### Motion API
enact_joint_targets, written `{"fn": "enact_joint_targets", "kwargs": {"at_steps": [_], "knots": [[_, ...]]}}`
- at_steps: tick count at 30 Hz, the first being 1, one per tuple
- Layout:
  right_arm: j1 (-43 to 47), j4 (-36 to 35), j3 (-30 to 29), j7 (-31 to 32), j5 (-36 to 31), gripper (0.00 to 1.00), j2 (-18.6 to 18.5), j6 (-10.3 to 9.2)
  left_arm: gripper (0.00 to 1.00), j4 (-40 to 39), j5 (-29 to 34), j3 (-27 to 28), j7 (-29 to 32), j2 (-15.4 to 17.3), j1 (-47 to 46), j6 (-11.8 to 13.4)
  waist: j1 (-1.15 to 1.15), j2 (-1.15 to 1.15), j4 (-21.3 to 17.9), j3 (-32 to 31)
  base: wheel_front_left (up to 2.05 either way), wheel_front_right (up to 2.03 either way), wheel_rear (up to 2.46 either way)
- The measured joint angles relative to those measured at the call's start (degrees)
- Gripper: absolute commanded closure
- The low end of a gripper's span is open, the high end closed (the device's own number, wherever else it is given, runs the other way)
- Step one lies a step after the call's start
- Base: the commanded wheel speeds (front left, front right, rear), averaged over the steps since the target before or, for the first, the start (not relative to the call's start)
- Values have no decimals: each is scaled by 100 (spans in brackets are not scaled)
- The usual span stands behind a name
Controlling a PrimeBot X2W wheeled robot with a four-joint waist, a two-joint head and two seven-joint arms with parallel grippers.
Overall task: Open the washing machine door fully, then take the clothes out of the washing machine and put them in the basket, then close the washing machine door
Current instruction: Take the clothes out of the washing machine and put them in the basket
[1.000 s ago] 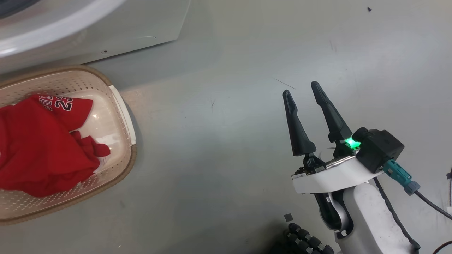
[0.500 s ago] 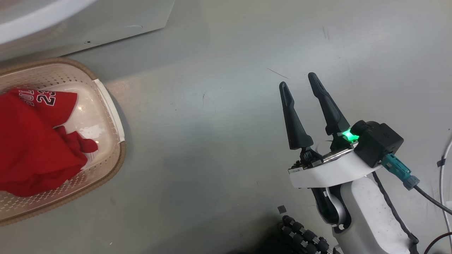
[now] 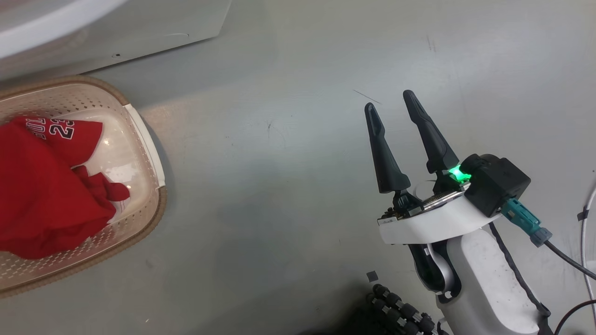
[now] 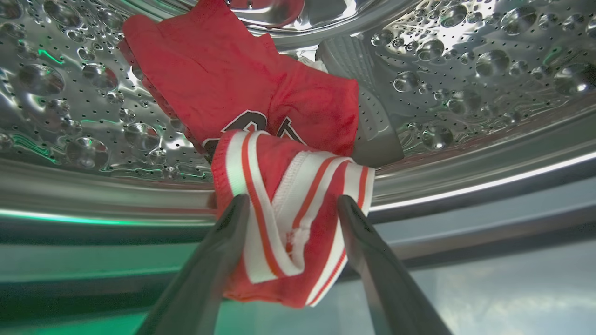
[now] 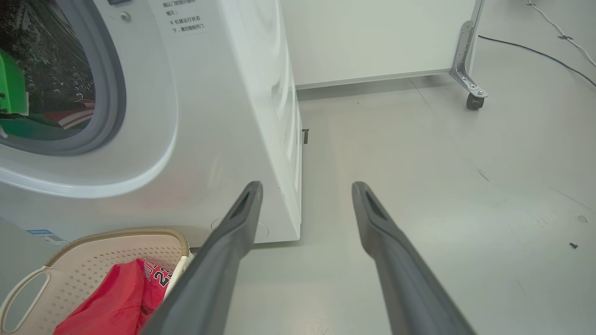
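Inside the steel drum (image 4: 465,70) of the washing machine (image 5: 223,116) lie red clothes (image 4: 260,93), a jersey with white trim draped over the drum's lip. My left gripper (image 4: 291,202) is open, one finger on each side of the folded trim, not pinching it. More red clothes (image 3: 42,186) with the number 23 lie in the cream basket (image 3: 153,218) on the floor beside the machine. My right gripper (image 3: 389,100) hangs open and empty over bare floor, well right of the basket. The washing machine door is out of view.
A grey ribbed paddle (image 4: 368,121) sticks up in the drum behind the jersey. A white panel on a caster (image 5: 472,100) stands beyond the machine. Cables (image 3: 584,218) run along the floor at the far right. Open grey floor lies between basket and right gripper.
The head camera shifted, sliding the basket and machine left and up in its picture. My right gripper edged slightly forward, still open. The clothes in the basket lie the same.
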Motion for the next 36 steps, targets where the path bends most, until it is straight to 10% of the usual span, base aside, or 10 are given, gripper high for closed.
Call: {"fn": "enact_joint_targets", "kwargs": {"at_steps": [10, 11, 12, 17, 19, 20, 36], "knots": [[-46, 10, 3, 0, 11, 0, 0, -2, 100, 100, 169, -168, -3, 16, -4, 42, 0, 0, 10, -39, 0, 0, 0], [-51, 11, 3, 0, 11, 0, 0, -2, 69, 96, 171, -180, -10, 16, -4, 42, 0, 0, 13, -44, 0, 0, 0], [-59, 12, 3, 0, 10, 0, 0, -2, 0, 107, 170, -185, -10, 16, -4, 38, 0, 0, 15, -49, 0, 0, 0], [-97, 30, 8, 0, 10, 0, 0, -2, 0, 144, 168, -220, -59, -10, -11, -19, 0, 0, 28, -71, 0, 0, 0], [-97, 32, 12, 0, 11, 0, 0, -2, 45, 151, 170, -241, -102, -11, -15, -31, 0, 0, 30, -77, 0, 0, 0], [-97, 33, 14, 0, 11, 0, 0, -2, 100, 168, 170, -257, -94, -10, -16, -32, 0, 0, 30, -81, 0, 0, 0], [-98, 32, 27, 0, 49, 0, -2, -45, 100, -10, 466, -646, -334, 93, -284, -189, 0, 0, 45, -89, 0, 0, 0]]}}
